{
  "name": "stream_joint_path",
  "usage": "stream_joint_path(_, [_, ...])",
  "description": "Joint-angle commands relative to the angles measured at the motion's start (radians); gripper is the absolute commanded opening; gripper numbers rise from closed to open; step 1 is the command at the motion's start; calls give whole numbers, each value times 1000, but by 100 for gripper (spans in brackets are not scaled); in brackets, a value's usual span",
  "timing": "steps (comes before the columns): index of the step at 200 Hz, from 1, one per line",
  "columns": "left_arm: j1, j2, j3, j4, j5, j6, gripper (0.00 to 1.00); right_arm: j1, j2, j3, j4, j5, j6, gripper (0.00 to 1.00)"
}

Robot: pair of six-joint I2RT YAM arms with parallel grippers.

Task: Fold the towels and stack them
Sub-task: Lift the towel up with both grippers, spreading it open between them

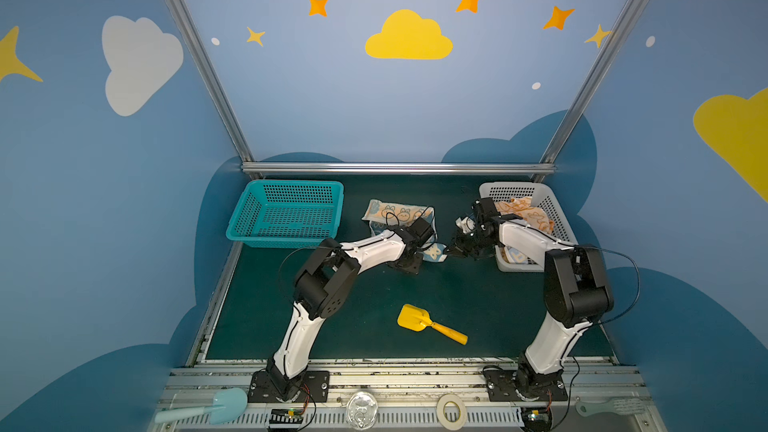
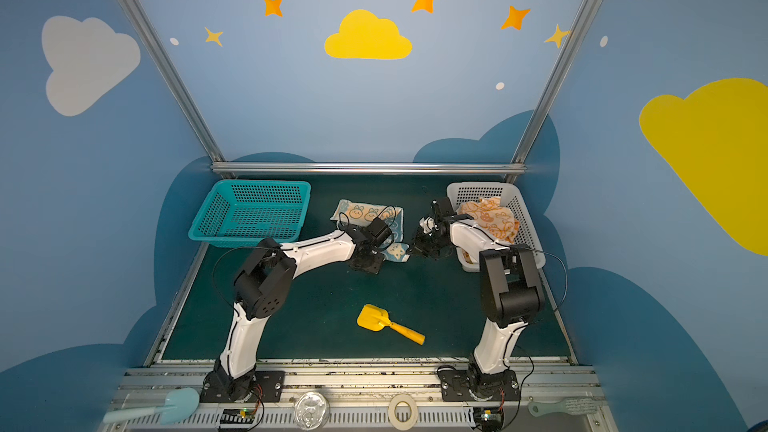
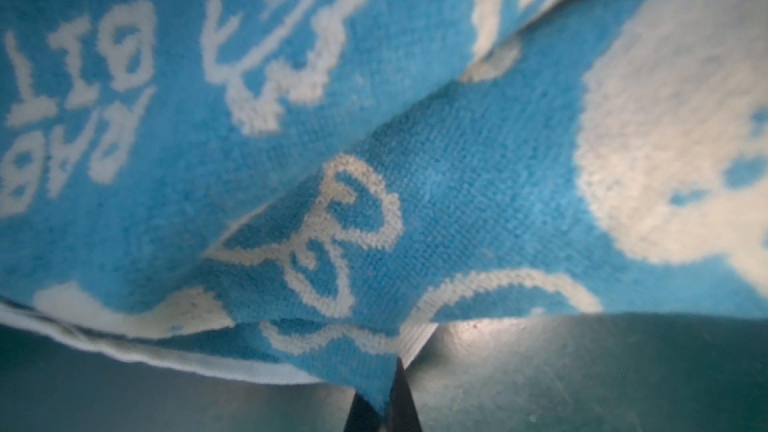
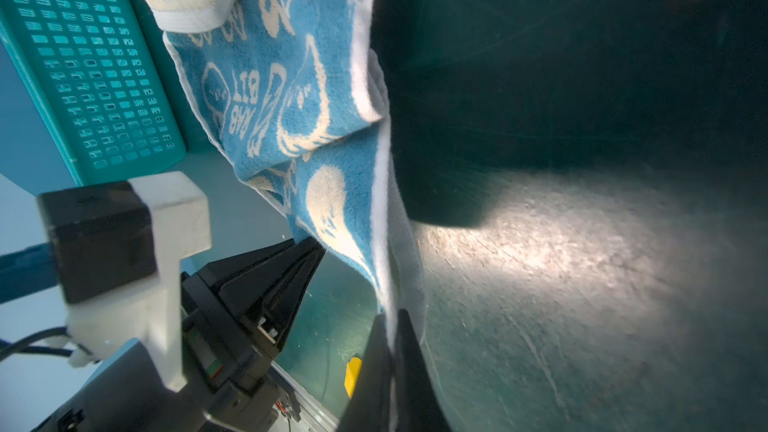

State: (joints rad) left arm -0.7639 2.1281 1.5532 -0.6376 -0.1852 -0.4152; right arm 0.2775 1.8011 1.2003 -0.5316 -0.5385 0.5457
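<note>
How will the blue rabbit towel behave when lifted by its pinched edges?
Likely floppy: the blue rabbit towel creases and sags between the left gripper and right gripper. Probably light, being thin. Its looped pile should resist slipping.

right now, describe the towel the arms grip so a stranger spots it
Find the green table, between the teal basket and white basket. Beside the orange towel is the blue towel: blue with cream rabbits where its neighbour is orange.
</note>
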Motion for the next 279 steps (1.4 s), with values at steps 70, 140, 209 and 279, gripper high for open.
stream_joint_path(70, [143, -363, -157, -76, 75, 64, 3, -27, -112, 151, -128, -17, -29, 0])
stream_joint_path(140, [311, -603, 26, -116, 85, 68, 3, -45, -208, 510, -274, -18, -54, 0])
stream_joint_path(209, [357, -604, 487, -225, 55, 117, 3, -47, -420, 640, -167, 57, -67, 0])
stream_joint_path(279, [338, -763, 575, -254, 170, 50, 3, -47, -537, 732, -259, 41, -124, 0])
